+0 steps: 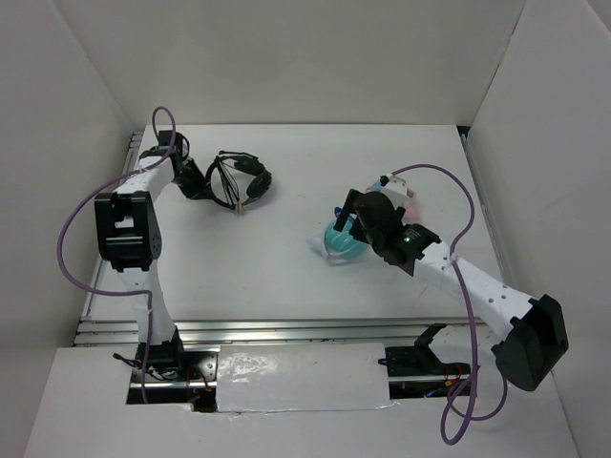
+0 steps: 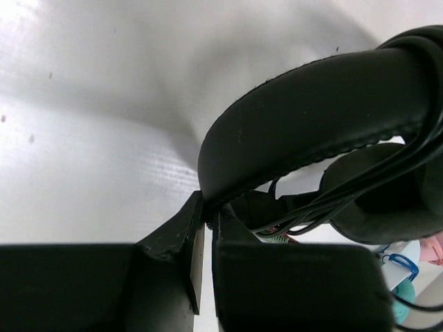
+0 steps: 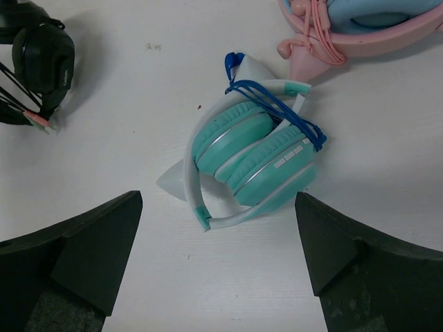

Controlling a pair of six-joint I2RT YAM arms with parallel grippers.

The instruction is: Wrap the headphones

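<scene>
The black headphones [image 1: 246, 181] lie at the far left of the table [image 1: 277, 277], their cable [image 2: 325, 209] looped across the headband and an earcup. The left gripper [image 2: 208, 218] is closed at the headband's edge; I cannot tell whether it pinches anything. The right gripper [image 3: 216, 204] hangs wide open, holding nothing, above the teal headphones [image 3: 256, 159]. The pink-and-blue headphones [image 3: 367, 31] lie just beyond.

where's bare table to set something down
Bare white table lies between the black over-ear headphones and the teal cat-ear headphones, widening toward the near edge. Crowded: teal beside pink-and-blue headphones, under the open right gripper.
</scene>
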